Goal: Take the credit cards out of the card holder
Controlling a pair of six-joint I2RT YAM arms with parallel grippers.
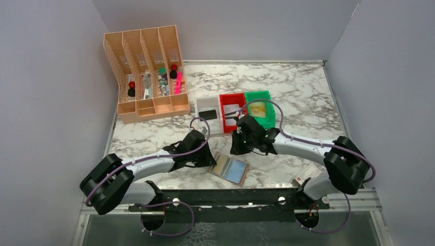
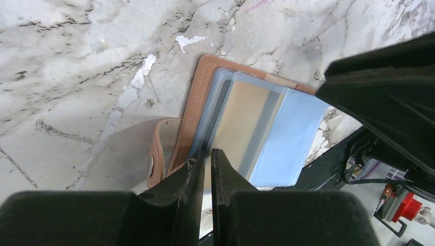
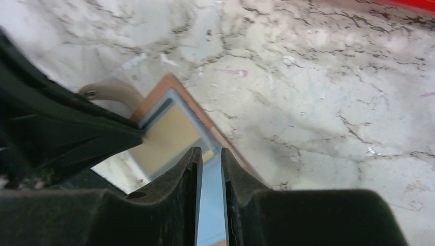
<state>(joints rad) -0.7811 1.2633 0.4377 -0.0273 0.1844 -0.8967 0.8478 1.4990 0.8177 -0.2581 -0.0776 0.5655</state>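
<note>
The brown card holder [image 1: 231, 168] lies open on the marble table near the front, its pale blue inner faces up. A tan-gold credit card [image 2: 241, 128] sits inside a clear sleeve [image 3: 166, 136]. My left gripper [image 2: 208, 156] is at the sleeve's near edge, its jaws almost together and pinching that edge. My right gripper [image 3: 211, 154] hovers over the blue face [image 3: 210, 205], jaws a narrow gap apart with nothing between them. A dark card [image 1: 208, 114] lies in the white bin, another card [image 1: 232, 110] in the red bin and a gold one [image 1: 258, 109] in the green bin.
Behind the grippers stand the white bin [image 1: 201, 105], the red bin [image 1: 241, 100] and the green bin [image 1: 267, 97] in a row. An orange desk organiser [image 1: 146, 77] with assorted small items fills the back left. A small printed card [image 1: 308, 173] lies by the right arm's base.
</note>
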